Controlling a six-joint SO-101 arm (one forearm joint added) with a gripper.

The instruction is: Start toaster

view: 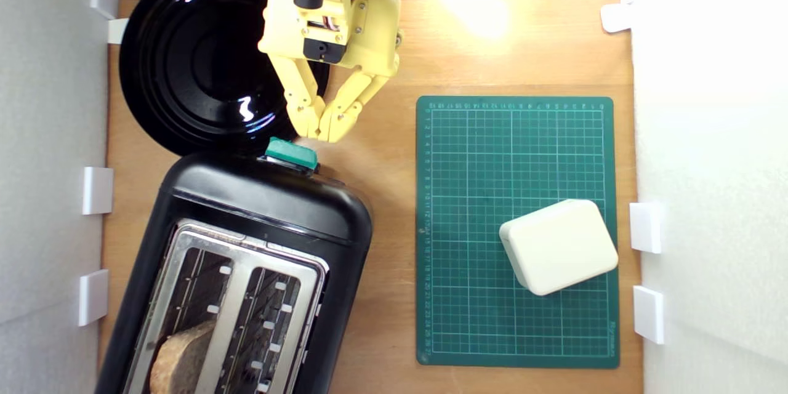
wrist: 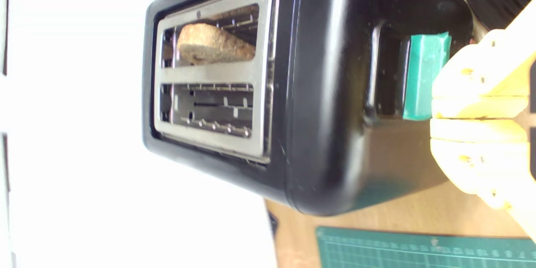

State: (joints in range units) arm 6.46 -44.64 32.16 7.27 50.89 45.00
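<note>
Your pincer [view: 320, 129] has its tips pressed together, right by the green lever [view: 292, 153] of the toaster [view: 271, 203] at the bench's near-left corner, probably so you push it down, not grab.

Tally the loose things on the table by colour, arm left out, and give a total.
Black: 2, the toaster and the plate
Green: 1, the cutting mat
Cream: 1, the box
Brown: 1, the bread slice in one toaster slot
Total: 5
</note>
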